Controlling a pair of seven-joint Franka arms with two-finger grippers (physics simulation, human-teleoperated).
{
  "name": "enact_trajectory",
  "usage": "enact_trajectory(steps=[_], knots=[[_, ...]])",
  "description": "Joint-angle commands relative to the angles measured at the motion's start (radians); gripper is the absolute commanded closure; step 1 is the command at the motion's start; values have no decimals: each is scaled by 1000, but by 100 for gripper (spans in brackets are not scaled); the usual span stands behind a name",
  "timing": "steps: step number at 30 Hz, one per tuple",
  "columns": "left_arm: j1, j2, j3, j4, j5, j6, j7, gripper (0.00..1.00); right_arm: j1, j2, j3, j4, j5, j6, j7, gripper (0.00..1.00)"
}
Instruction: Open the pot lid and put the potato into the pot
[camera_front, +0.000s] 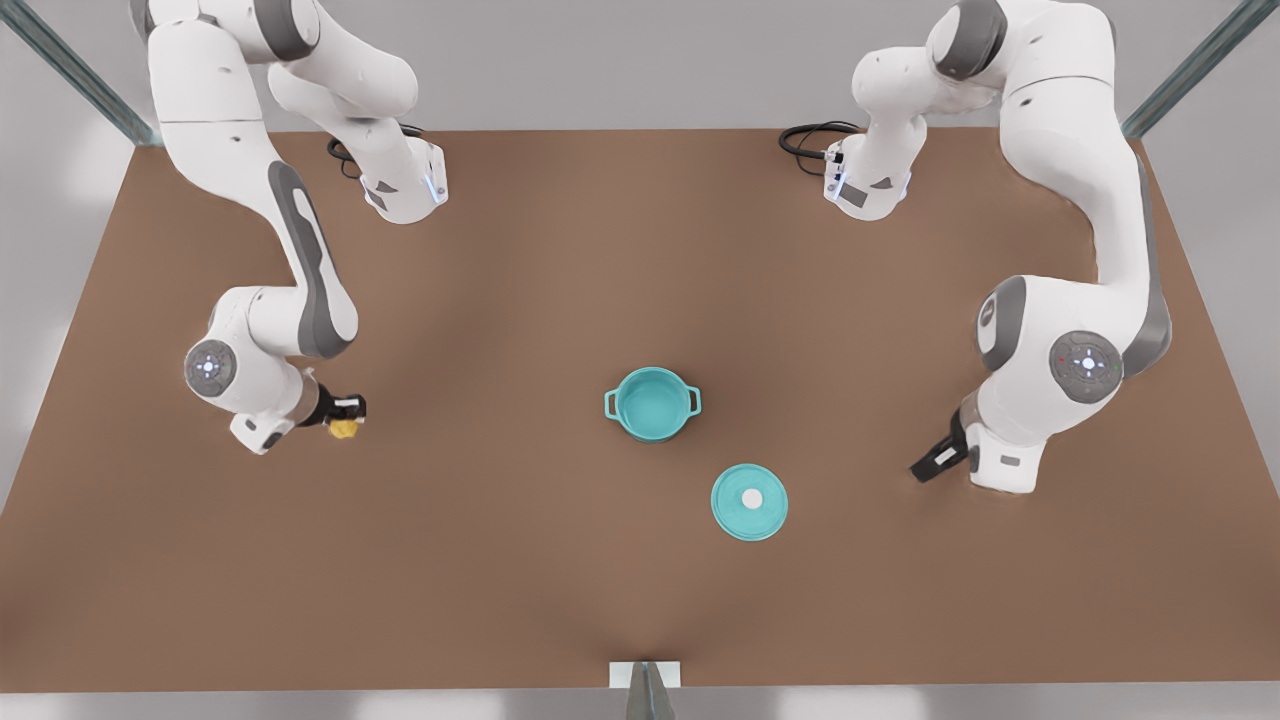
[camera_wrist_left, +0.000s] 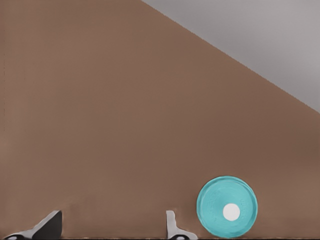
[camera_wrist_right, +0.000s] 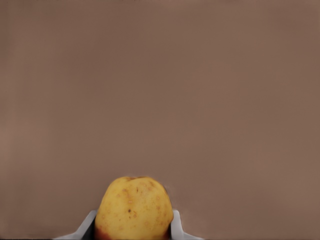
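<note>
Open pot (camera_front: 652, 403) standing near the middle of the brown table (camera_front: 560, 250), teal inside and empty, loop handles on opposite sides; the pot lid (camera_front: 749, 501) lies flat on the table just beside it, toward the near edge, white knob up. The right pincer (camera_front: 345, 417), toward the table edge at the front view's left, is closed on the potato (camera_front: 344, 428), its fingers (camera_wrist_right: 176, 224) pressing the two flanks of the lumpy yellow body, well apart from the pot. The left pincer (camera_front: 930, 462), fingers spread and empty, waits near the opposite edge, the lid lying beyond its fingertips. The potato is judged light, firm and rounded, so prone to roll or slip; a hold across its widest part, as here, seems soundest.
</note>
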Motion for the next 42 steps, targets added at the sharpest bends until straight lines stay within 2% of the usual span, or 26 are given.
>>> enact_trajectory(steps=[1, 2, 5, 6, 8, 15, 16, 23, 25, 33, 40, 41, 42], knots=[[18, -44, -2, -11, -68, -101, 657, 0, 11, -9, 65, 15, -9, -87, 34, 55], [24, -41, -1, 47, -70, -113, 659, 0, 11, -7, 112, 33, -8, -86, 36, 56], [26, -14, -4, 47, -27, -99, 717, 0, 35, 19, 224, 119, 23, -84, 34, 56], [23, -9, -5, 49, -30, -96, 718, 0, 87, 23, 226, 130, 93, -80, 38, 56], [31, -6, -4, 49, -37, -55, 721, 0, 152, 54, 227, 170, 101, -74, 71, 56], [38, 5, -2, 49, -39, -51, 721, 0, 345, 295, 223, 500, 98, -66, 192, 57], [38, 9, -2, 61, -41, -50, 720, 0, 368, 318, 221, 506, 98, -3, 192, 57], [32, 22, -4, 90, -39, -39, 709, 0, 480, 370, 186, 506, 99, 60, 254, 57], [31, 22, -5, 89, -36, -39, 709, 0, 534, 387, 143, 506, 101, 101, 271, 58], [24, 22, -5, 80, -27, -39, 712, 0, 606, 494, 134, 609, 98, 193, 360, 58], [18, 23, -7, 78, -25, -39, 712, 0, 629, 499, 128, 587, 99, 196, 369, 57], [18, 23, -7, 78, -25, -39, 712, 0, 629, 500, 128, 587, 99, 195, 369, 55], [18, 23, -7, 78, -25, -39, 712, 0, 629, 500, 128, 589, 101, 196, 370, 16]])
